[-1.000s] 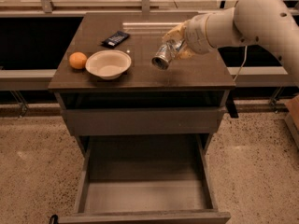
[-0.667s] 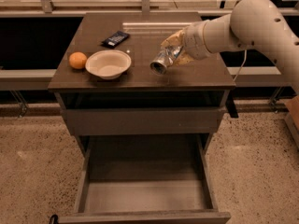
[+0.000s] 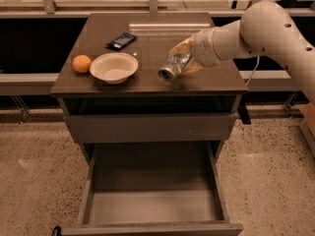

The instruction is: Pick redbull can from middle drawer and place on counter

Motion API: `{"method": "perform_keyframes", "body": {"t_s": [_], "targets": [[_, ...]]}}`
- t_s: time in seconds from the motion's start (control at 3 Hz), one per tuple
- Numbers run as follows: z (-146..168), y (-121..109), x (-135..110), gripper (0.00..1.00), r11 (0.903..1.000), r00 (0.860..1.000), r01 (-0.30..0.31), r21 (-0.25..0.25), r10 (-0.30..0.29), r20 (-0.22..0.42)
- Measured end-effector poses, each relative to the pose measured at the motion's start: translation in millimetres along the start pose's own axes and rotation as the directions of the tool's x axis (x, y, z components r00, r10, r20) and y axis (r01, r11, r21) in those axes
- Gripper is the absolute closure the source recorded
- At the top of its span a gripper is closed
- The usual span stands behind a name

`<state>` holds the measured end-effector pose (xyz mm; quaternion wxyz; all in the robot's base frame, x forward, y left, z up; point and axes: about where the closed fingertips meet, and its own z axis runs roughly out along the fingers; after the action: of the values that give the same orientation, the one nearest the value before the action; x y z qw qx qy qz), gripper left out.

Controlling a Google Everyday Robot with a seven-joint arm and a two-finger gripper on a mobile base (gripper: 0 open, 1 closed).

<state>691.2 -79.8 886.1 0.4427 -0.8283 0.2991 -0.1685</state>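
**Can over the counter, set-down pending**

The gripper (image 3: 184,59) hangs over the right half of the counter (image 3: 162,38), reaching in from the right on the pale arm (image 3: 256,28). Its jaws are starting to open around the redbull can (image 3: 172,70), one finger on either side of the body. The can is tilted, with its lower end pointing near and left, just over the slab. I cannot tell whether that end touches the surface.

The middle drawer (image 3: 87,195) stands pulled out at the near side, its grey floor bare. The lifting part of the job therefore looks done, and the step in hand is the placing.

To the left of the can sits a white bowl (image 3: 114,67), with an orange (image 3: 81,63) just beyond it on the left. A flat dark packet (image 3: 121,41) lies farther back.

The next move probably calls for bringing the can upright, or laying it flat, on the bare patch beneath it. The jaws should part fully only once the slab bears the can's weight. Released at this tilt, a slim can on a glossy top could roll toward the bowl or the near edge.
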Motion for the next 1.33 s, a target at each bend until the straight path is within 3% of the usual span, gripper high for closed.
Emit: {"method": "perform_keyframes", "body": {"t_s": [1.0,1.33], "targets": [[6.8,0.8,-4.3,0.13,1.0000,1.000,0.001,-0.003,-0.001,0.013],[8.9,1.0,-5.7,0.00,1.0000,1.000,0.002,-0.004,-0.001,0.017]]}}
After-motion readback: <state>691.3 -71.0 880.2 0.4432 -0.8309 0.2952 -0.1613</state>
